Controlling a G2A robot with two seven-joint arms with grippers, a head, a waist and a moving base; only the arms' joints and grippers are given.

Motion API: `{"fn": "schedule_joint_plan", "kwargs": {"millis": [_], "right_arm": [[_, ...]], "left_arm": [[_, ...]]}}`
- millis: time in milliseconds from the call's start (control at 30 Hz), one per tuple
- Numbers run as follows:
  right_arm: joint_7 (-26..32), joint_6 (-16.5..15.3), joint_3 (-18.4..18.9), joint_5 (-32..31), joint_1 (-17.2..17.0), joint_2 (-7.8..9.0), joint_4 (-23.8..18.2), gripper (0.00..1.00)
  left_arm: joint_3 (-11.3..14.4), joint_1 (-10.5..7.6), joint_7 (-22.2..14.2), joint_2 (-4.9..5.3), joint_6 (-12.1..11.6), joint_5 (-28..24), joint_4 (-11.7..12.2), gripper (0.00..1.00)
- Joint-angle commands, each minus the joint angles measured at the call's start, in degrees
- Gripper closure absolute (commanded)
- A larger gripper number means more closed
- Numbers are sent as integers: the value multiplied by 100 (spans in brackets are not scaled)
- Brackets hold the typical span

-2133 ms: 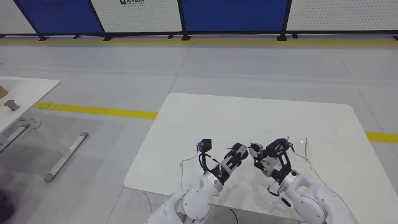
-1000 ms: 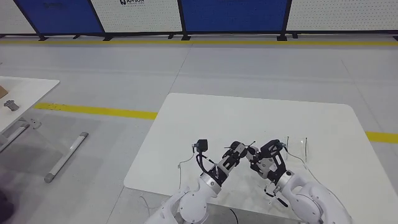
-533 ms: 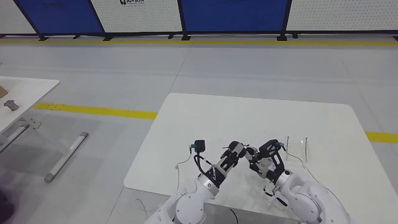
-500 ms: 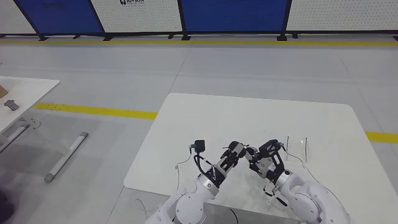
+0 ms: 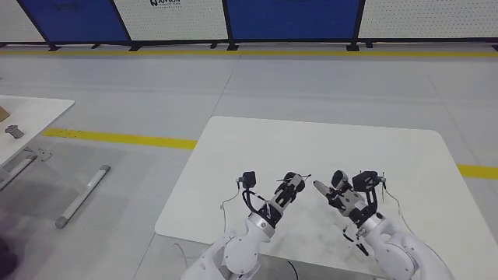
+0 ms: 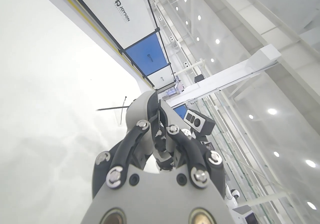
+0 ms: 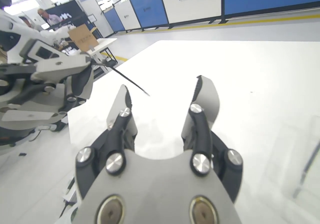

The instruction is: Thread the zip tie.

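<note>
Fingers of the left gripper (image 6: 155, 105) are pressed together partway along the thin black plastic zip tie (image 7: 125, 78). The clamped stretch is hidden between the pads. The free tail points toward the right gripper (image 7: 162, 85), whose fingers are spread wide and hold nothing, above the white rectangular table (image 7: 250, 65).

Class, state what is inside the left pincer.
A black zip tie is clamped in the shut left pincer, its thin tail sticking out towards the open right pincer. The clamped stretch itself is covered.
</note>
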Motion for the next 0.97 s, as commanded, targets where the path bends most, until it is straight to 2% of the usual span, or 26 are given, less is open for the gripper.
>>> {"fn": "schedule_joint_plan", "kwargs": {"millis": [0, 167, 267, 400, 533, 633, 933], "right_arm": [[-256, 0, 259, 385, -188, 48, -133, 0], [-685, 0, 864, 1387, -674, 225, -554, 0], [-894, 0, 1295, 2036, -963, 343, -716, 0], [-1190, 0, 1756, 2676, -1273, 442, -760, 0], [-1339, 0, 2093, 3359, -1460, 481, -685, 0], [-1238, 0, 2188, 3667, -1454, 481, -599, 0], [-1213, 0, 2195, 3682, -1443, 481, -592, 0]], "left_arm": [[4, -28, 4, -8, 39, -46, 13, 100], [41, -89, 55, -30, 149, -53, 61, 100], [57, -108, 213, -48, 215, -11, 102, 100], [27, -61, 428, -65, 175, -93, 186, 100], [-174, 70, 736, -56, 47, -207, 253, 100], [-245, 108, 884, -64, 19, -288, 332, 100], [-252, 129, 924, -69, -18, -312, 347, 100]]}}
